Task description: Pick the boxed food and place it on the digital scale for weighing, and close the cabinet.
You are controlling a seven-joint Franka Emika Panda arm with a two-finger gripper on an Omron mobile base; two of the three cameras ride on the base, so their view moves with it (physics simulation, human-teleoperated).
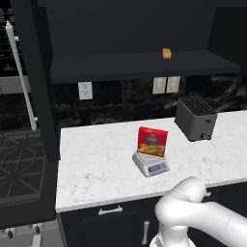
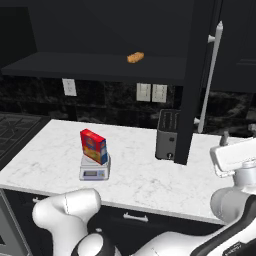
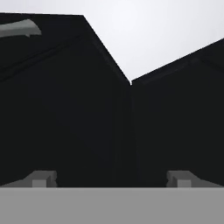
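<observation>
In the hand view, the gripper [image 3: 112, 178] shows as two small grey finger tips [image 3: 43, 178] low in the picture, set wide apart with nothing between them, so the hand is released and empty. Ahead of them are flat black cabinet surfaces meeting at an edge, with pale background above.

On the white marble counter [image 1: 96, 159] stands the boxed food [image 1: 152, 142], a small upright red carton with a yellow food picture on its front; from the right base view [image 2: 94, 146] a blue side panel shows as well. It rests on top of the digital scale [image 1: 151, 165], a small light-grey unit with a bluish display panel on its front face, seen also in the right base view [image 2: 94, 170].

Behind and to the right of the scale, apart from it, sits a dark grey toaster [image 1: 195, 118].

Above the counter, the black cabinet [image 1: 140, 29] stands open. Its left door [image 1: 36, 82] and right door [image 2: 200, 75] swing outward, each with a long silver bar handle [image 1: 20, 77]. On its dark shelf lies one tiny orange item [image 1: 167, 53], also visible from the right [image 2: 135, 57].
</observation>
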